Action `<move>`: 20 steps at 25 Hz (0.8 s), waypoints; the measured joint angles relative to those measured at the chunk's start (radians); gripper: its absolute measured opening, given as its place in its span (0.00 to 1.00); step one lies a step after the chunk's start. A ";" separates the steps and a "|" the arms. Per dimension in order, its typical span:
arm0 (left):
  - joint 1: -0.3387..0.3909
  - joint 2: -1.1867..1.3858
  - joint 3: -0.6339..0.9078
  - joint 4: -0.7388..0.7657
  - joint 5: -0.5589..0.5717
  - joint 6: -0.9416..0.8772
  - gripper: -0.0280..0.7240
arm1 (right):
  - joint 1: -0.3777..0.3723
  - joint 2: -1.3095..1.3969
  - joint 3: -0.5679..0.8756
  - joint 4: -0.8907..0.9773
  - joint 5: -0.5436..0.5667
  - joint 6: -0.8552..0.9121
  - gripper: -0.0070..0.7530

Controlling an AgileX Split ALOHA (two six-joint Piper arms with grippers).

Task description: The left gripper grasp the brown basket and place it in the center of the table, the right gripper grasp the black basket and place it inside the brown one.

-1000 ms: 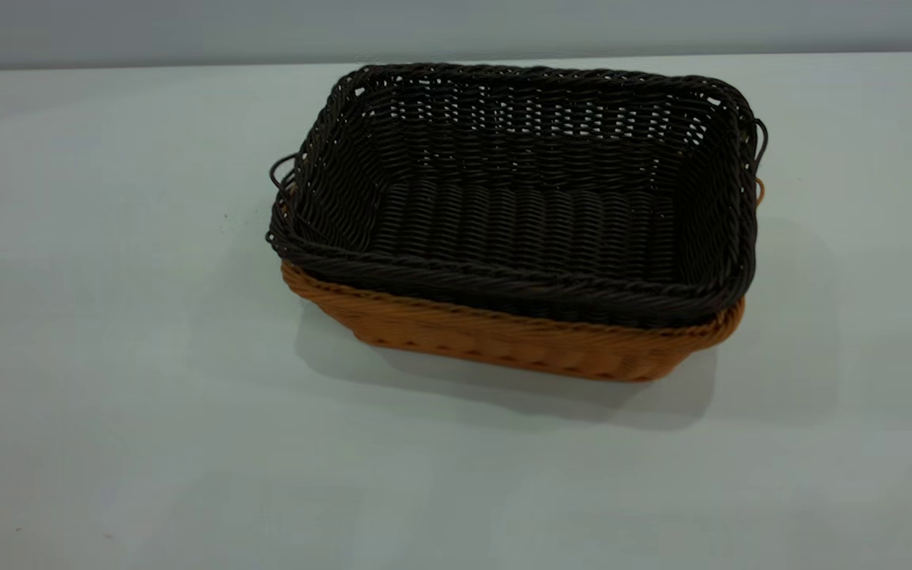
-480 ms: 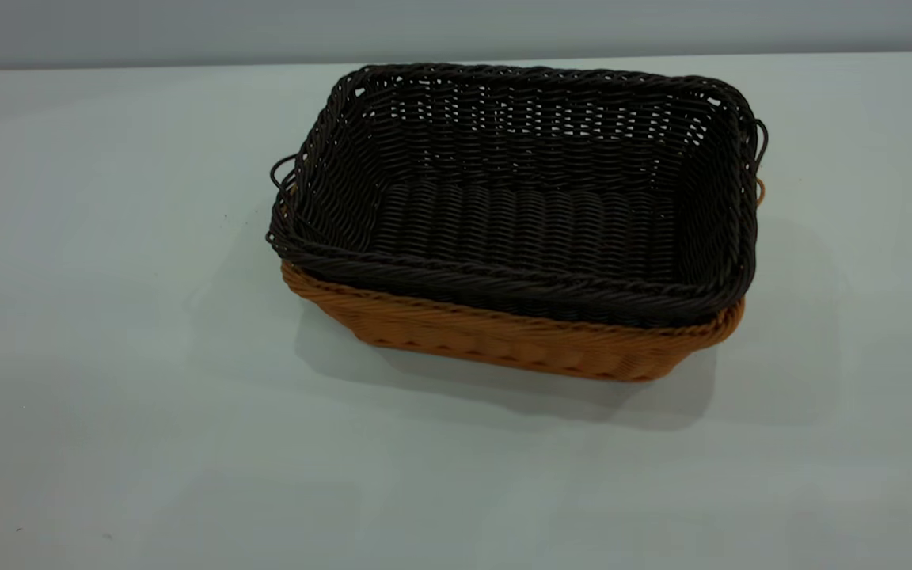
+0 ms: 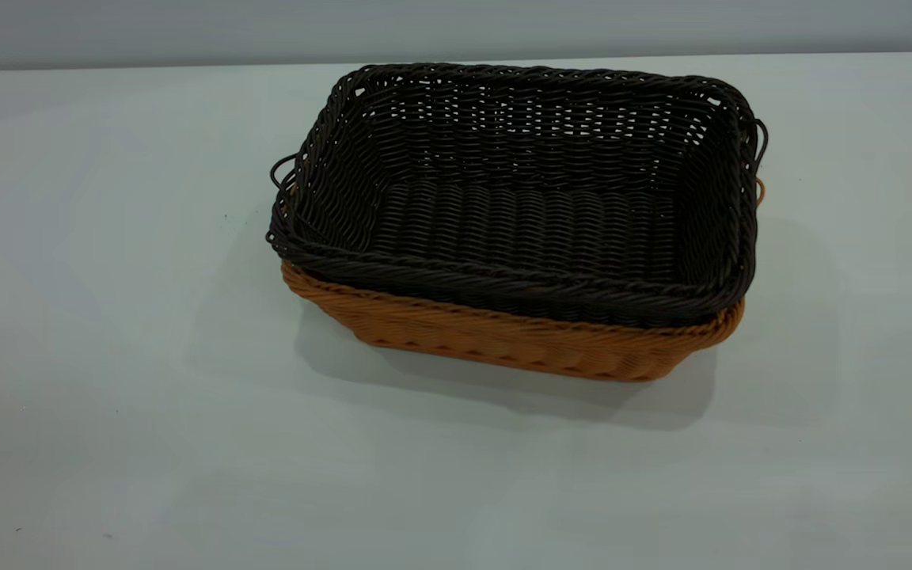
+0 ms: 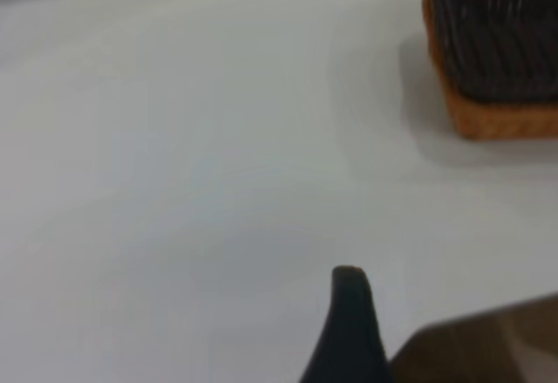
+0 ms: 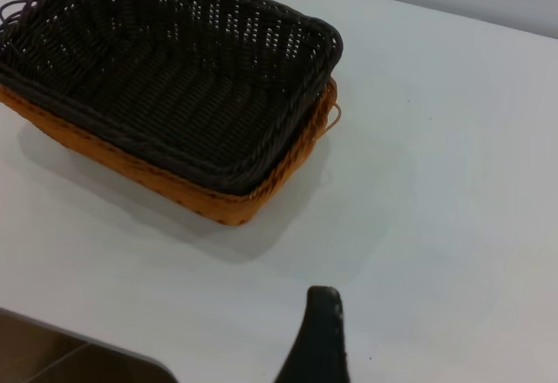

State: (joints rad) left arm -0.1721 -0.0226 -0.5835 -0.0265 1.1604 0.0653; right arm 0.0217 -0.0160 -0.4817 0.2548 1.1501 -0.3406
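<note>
Grippers pulled back, both well away from the baskets | right gripper (image 5: 318, 335) and left gripper (image 4: 350, 326) each show one finger, can't tell if wide or narrow | neither basket has moved since a second ago | black basket (image 3: 519, 194) sits inside brown basket (image 3: 503, 340), mid table (image 3: 108, 356) | job looks done
</note>
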 joint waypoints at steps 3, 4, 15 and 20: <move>0.000 0.000 0.061 0.001 -0.013 0.000 0.75 | 0.000 0.000 0.000 0.000 0.000 0.000 0.79; 0.000 0.000 0.076 0.003 -0.022 0.000 0.75 | 0.000 0.000 0.000 0.000 0.000 0.000 0.79; 0.000 0.000 0.094 0.007 -0.047 -0.001 0.75 | 0.000 0.000 0.000 0.000 -0.001 0.000 0.79; 0.000 0.000 0.094 0.008 -0.047 -0.001 0.75 | 0.000 0.000 0.000 0.000 -0.001 0.000 0.79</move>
State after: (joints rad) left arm -0.1721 -0.0226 -0.4894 -0.0185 1.1139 0.0642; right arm 0.0217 -0.0160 -0.4817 0.2548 1.1493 -0.3406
